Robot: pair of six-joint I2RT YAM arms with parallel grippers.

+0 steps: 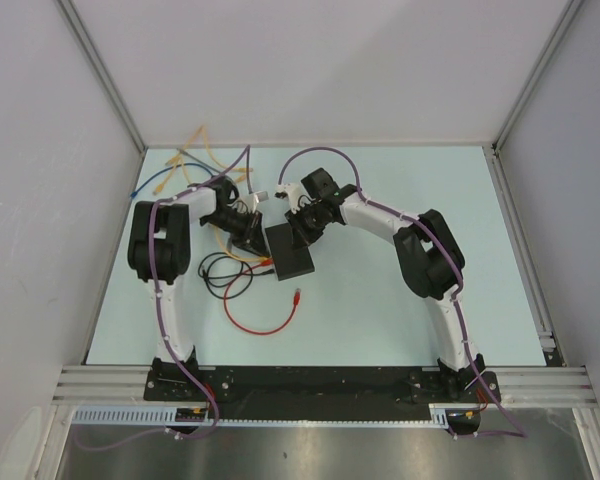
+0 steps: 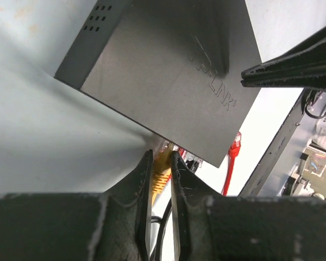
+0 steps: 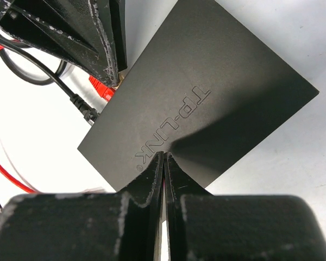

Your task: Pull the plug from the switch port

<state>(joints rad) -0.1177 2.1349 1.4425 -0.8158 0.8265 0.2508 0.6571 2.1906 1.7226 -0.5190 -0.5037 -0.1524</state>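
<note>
The switch [image 1: 291, 252] is a flat matte-black box marked TP-LINK, also seen in the left wrist view [image 2: 168, 81] and the right wrist view [image 3: 206, 92]. A yellow plug [image 2: 162, 173] sits at the port edge of the box, its tip against the sockets. My left gripper [image 2: 161, 156] is shut on this plug, one finger on each side; it shows in the top view [image 1: 252, 238]. My right gripper [image 3: 164, 156] is shut, its tips just above the box's top near the lettering; it also shows from above [image 1: 302, 226]. The socket itself is hidden.
A red plug [image 2: 235, 145] is at the same edge, its red cable [image 1: 265, 326] looping toward the front. A black cable [image 1: 220, 272] coils left of the box. Yellow and blue cables [image 1: 185, 165] lie at the back left. Grey walls enclose the table.
</note>
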